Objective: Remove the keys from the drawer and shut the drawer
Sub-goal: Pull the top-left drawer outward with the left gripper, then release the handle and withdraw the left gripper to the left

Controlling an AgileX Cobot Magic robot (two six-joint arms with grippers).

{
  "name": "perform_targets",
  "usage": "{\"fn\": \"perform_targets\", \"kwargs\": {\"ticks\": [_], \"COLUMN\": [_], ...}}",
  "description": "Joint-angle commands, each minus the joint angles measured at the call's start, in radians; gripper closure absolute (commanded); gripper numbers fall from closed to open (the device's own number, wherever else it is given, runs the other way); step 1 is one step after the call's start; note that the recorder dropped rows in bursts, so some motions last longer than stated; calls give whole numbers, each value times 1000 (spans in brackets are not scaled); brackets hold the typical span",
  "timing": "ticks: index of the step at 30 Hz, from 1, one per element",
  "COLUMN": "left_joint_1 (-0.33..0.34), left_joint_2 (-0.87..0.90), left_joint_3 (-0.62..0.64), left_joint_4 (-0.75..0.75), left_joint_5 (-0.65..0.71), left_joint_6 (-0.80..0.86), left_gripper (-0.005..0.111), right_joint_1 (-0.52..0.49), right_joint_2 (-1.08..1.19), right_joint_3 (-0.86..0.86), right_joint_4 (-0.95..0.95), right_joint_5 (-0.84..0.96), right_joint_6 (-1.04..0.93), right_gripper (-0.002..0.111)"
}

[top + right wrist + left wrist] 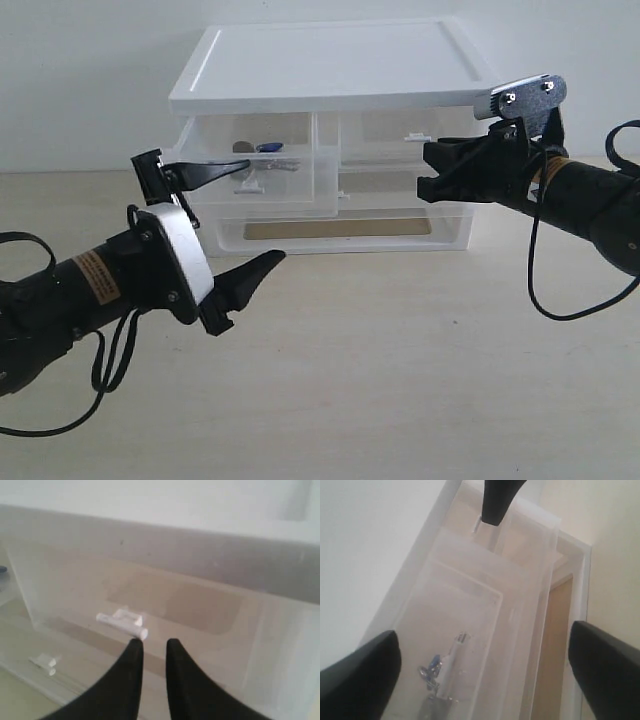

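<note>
Drawer (250, 200) pulled out a bit, so keys can be reached. Keys (262, 150) lie inside it, seen through clear wall. Left hand (266, 210) wide open, empty, just in front of drawer. Looks ready to go in and grab. Right hand (152, 645) almost closed, thin gap, holds nothing. It hangs by handle (122, 620) of other small drawer (400, 150), likely to keep out of way. Key bunch looks long from side to side, along drawer front. Blue fob (435, 662) near its middle. Rest too blurry to tell.
</note>
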Motion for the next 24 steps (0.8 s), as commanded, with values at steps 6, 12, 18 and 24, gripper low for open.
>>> {"fn": "perform_targets", "kwargs": {"ticks": [6,12,18,24], "left_joint_1": [-2,-2,-2,-2], "left_joint_2": [-10,-12,-69,-202], "left_joint_3": [58,96,124,168], "left_joint_4": [45,116,239,222], "left_joint_5": [-13,-13,-13,-13], "left_joint_6": [-19,-53,-4,-172], "left_gripper": [26,34,65,101], "right_joint_1": [-10,-10,-10,-10], "right_joint_2": [-6,-6,-6,-6], "right_joint_3": [-8,-8,-8,-8], "right_joint_4": [78,78,78,78], "right_joint_5": [17,22,26,26], "right_joint_6": [-10,-10,-12,-12], "right_gripper": [91,91,91,91]}}
